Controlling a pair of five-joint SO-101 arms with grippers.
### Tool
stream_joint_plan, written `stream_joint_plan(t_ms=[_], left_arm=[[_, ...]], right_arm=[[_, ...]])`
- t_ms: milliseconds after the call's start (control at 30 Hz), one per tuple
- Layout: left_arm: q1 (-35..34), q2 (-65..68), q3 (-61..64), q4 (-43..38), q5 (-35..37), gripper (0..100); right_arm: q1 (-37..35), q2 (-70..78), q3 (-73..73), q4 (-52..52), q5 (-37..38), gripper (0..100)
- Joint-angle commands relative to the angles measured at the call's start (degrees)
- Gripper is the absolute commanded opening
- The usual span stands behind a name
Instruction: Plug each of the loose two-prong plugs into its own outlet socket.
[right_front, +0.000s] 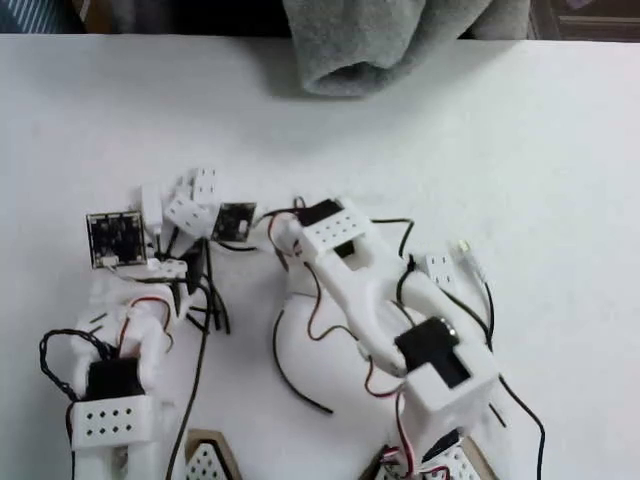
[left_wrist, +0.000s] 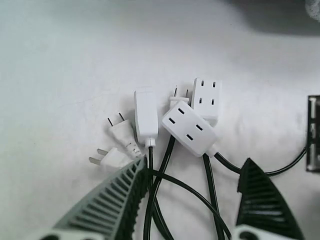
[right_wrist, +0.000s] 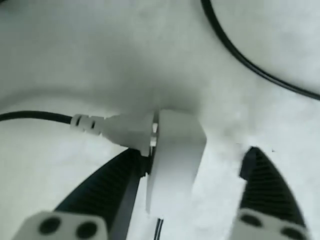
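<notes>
Sitting partly inside one white outlet block (right_wrist: 175, 160) is a plug (right_wrist: 125, 131).

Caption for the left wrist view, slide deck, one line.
Open left gripper over three loose plugs and three white sockets on dark cords.

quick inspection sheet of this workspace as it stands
surface: white table, nothing else noted
job's things: three sockets and three loose plugs bunched together; another plug pushed into a socket, prongs partly showing
clutter: none
grippers: left gripper open above the bunch; right gripper open astride the joined socket
cables: dark cables crossing among the sockets
surroundings: grey cloth at the table's far edge
</notes>
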Motion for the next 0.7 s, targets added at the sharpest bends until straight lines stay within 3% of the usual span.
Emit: stream_joint_plan(t_ms=[0, 300, 567, 667], left_arm=[[-0.04, -1.01, -0.26, -0.09, 0.26, 29], [-0.04, -1.01, 0.0, -0.7, 0.26, 29], [-0.04, -1.01, 0.18, -1.49, 0.26, 29], [-0.04, -1.01, 0.53, -1.76, 0.26, 29]], right_arm=[[1.54, 3.56, -5.54, -0.75, -0.53, 2.2], [13.85, 6.9, -22.33, -1.01, -0.53, 4.5], [21.58, 11.03, -46.15, -5.41, -0.79, 4.5], [24.04, 18.07, -57.49, -8.84, -5.98, 4.5]])
